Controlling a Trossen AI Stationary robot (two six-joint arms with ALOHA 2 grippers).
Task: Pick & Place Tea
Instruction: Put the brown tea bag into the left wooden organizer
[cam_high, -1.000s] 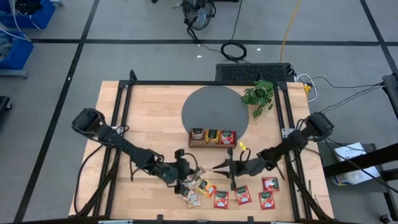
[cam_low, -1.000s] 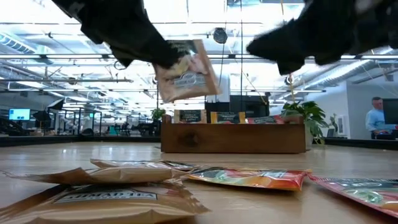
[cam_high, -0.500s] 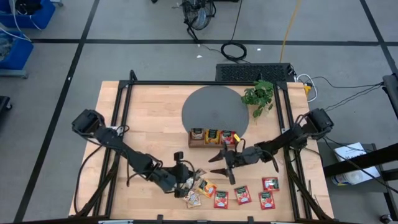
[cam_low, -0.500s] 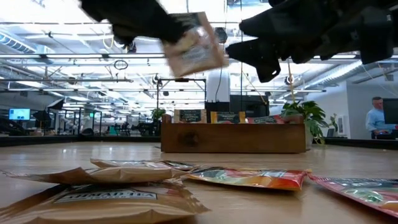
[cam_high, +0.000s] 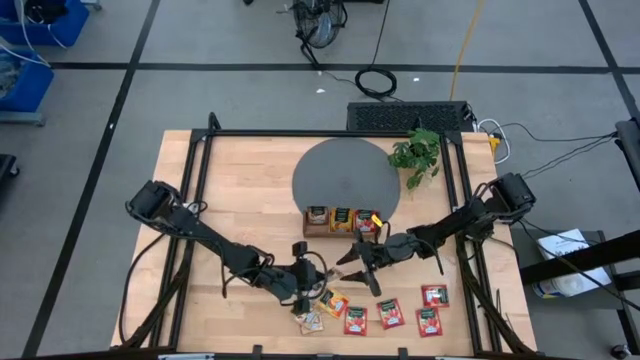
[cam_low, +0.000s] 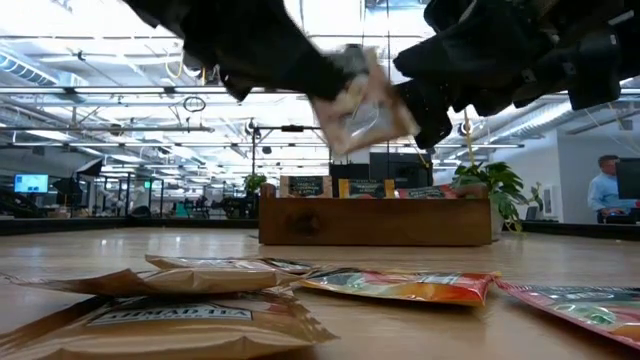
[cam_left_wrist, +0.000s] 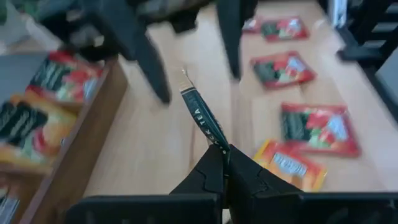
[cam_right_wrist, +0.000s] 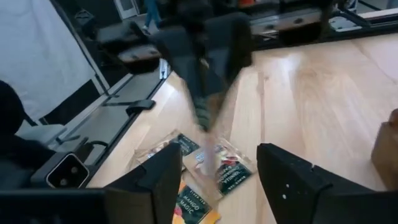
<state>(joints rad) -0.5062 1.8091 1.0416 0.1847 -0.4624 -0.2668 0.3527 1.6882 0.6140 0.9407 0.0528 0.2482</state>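
My left gripper (cam_high: 308, 278) is shut on a beige-green tea sachet (cam_left_wrist: 200, 115), held above the table near its front middle; the low view shows this sachet (cam_low: 365, 105) high in the air. My right gripper (cam_high: 352, 264) is open just to its right. Its two fingers (cam_left_wrist: 149, 62) stand on either side of the sachet's free end without touching it. Several more sachets, beige (cam_high: 310, 320), orange (cam_high: 335, 300) and red (cam_high: 390, 313), lie flat on the table below. The wooden tray (cam_high: 342, 232) behind holds upright sachets. My left gripper pinches the sachet's near edge (cam_left_wrist: 217, 142) between its two fingertips (cam_left_wrist: 208, 165). The fingers come from the table's left, slanting down. The sachet stands edge-on and sticks out ahead of the fingers toward my right gripper, lifted clear of the table.
A grey round mat (cam_high: 345, 175) and a small green plant (cam_high: 415, 155) lie beyond the tray. Red sachets (cam_high: 428, 320) spread toward the front right. Black frame rails run along the table's edges. A person (cam_low: 605, 190) stands far off in the room.
My left gripper has carried the sachet toward the table's right, up to my right gripper, and the sachet has tipped over that way. My right gripper has swung a little toward the far edge and the left arm, rolled, and opened its fingers.
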